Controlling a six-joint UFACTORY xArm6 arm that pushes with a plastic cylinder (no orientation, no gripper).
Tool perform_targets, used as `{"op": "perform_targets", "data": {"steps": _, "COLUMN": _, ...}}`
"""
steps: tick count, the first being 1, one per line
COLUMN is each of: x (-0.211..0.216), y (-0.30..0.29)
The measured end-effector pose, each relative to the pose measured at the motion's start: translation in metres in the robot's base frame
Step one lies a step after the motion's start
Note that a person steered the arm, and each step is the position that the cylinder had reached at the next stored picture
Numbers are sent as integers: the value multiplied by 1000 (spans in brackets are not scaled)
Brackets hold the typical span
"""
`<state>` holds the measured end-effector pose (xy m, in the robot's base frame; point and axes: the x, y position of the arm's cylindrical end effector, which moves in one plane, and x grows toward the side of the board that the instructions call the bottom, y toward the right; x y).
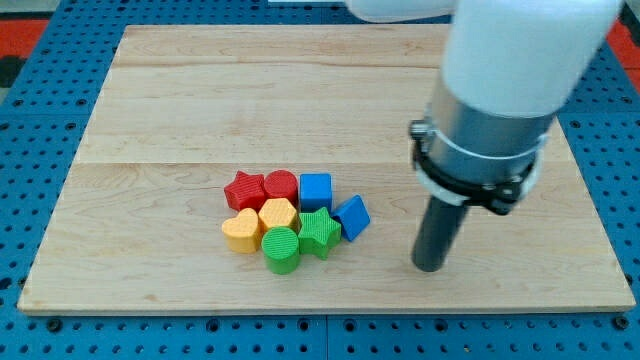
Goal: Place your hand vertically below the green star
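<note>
The green star (319, 233) lies in a tight cluster of blocks at the board's lower middle. My tip (430, 267) rests on the board to the right of the cluster, well right of the green star and slightly lower than it. The rod hangs from the large white and grey arm at the view's upper right. The tip touches no block.
Around the star lie a green cylinder (282, 250), a yellow heart (241, 230), a yellow hexagon (278, 214), a red star (244, 190), a red cylinder (281, 186), a blue cube (315, 190) and a tilted blue block (352, 217). The wooden board (200, 90) ends near the view's bottom.
</note>
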<state>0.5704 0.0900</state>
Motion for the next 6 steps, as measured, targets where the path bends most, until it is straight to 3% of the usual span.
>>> {"op": "perform_targets", "data": {"steps": 1, "x": 0, "y": -30}}
{"op": "perform_targets", "data": {"steps": 3, "x": 0, "y": -32}}
{"op": "perform_targets", "data": {"steps": 6, "x": 7, "y": -133}}
